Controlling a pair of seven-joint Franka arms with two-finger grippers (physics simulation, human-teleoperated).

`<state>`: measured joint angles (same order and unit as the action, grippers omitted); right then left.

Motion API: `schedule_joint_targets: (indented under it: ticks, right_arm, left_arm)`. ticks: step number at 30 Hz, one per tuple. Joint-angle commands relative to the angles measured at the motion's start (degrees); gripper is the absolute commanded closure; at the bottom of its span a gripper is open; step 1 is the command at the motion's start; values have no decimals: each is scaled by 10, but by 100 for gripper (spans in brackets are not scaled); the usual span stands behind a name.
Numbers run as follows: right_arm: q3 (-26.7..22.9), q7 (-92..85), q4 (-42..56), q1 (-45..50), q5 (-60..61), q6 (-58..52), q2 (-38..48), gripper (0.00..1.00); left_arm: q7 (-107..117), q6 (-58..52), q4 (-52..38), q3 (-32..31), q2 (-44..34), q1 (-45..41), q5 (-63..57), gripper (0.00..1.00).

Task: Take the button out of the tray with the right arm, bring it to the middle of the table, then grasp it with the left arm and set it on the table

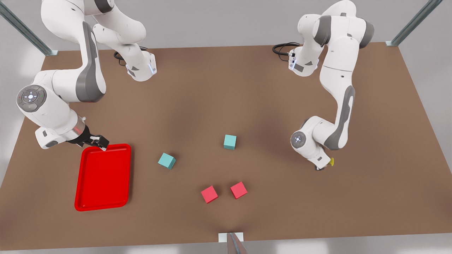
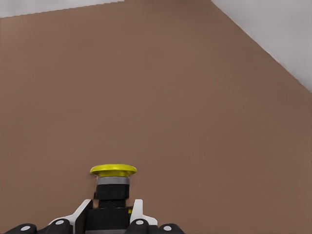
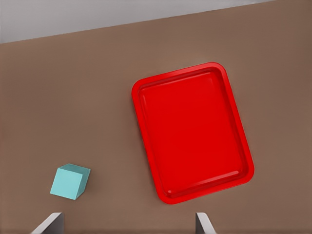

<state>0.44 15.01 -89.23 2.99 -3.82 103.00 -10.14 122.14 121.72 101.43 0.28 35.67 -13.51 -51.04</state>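
Between the jaws of the left gripper (image 2: 111, 222) sits the button (image 2: 113, 187): black body pinched on both sides, yellow cap sticking out past the fingertips. In the front view that gripper (image 1: 324, 165) is low over the table (image 1: 268, 91) at the front view's right, well apart from the tray (image 1: 103, 176), with the button's cap (image 1: 331, 162) just visible beside it. Whether the body already touches the tabletop cannot be told.

Right gripper (image 1: 96, 141) waits above the tray's far edge in the front view, jaws spread, nothing between them; its wrist view looks down on the tray (image 3: 192, 131) and one teal cube (image 3: 69, 181).

Judged step: set-down by the left arm. To do it well:
- lower straight, keeping the button's axis as it is, so the base lands flat rather than on an edge;
- part the jaws only once the base bears on the table;
- back off along the jaw line, clear of the overhanging cap.

The table ahead of the jaws is bare, and the cubes lie well apart.
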Motion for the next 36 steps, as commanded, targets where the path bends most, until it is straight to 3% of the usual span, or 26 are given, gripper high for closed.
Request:
schedule_joint_targets:
  ticks: [1,6,17,36]
  right_arm:
    - [0,-1,0,-1,0,0,0,0]
    - [0,-2,0,0,-1,3,1,0]
    - [0,-2,0,0,-1,4,0,0]
    - [0,-2,0,0,-1,2,0,0]
  left_arm:
    - [13,-50,-2,2,1,-1,-102,53]
    - [62,-191,-26,1,26,-35,-198,53]
    - [163,-297,-26,2,97,-48,-321,53]
    - [233,-289,-61,-1,191,-48,-335,53]
